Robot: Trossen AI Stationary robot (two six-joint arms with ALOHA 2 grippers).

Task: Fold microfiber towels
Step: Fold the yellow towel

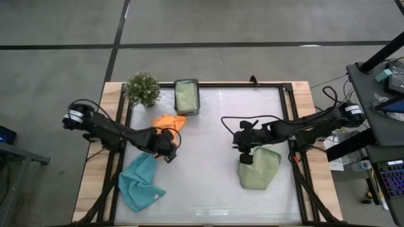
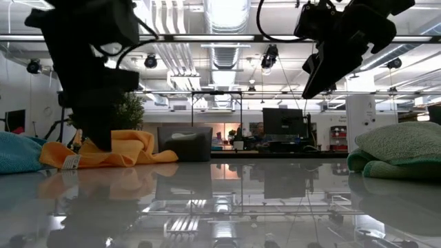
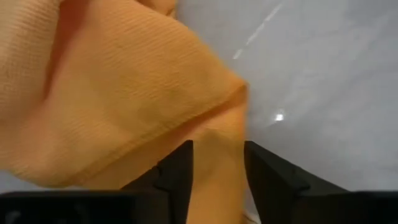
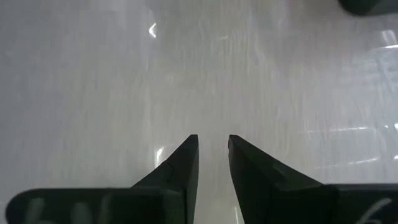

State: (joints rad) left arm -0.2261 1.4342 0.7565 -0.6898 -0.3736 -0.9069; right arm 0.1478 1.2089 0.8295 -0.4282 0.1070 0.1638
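Sage-green folded towel (image 1: 185,96) fills the dark grey box (image 1: 197,106) — nothing else inside.

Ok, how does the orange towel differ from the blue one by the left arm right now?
The orange towel lies farther back, near the plant; the blue towel lies at the table's front left. The orange towel has the left gripper astride a fold of it, fingers apart; nothing touches the blue one. The orange one shows smaller from above. Both are crumpled, neither neatly folded.
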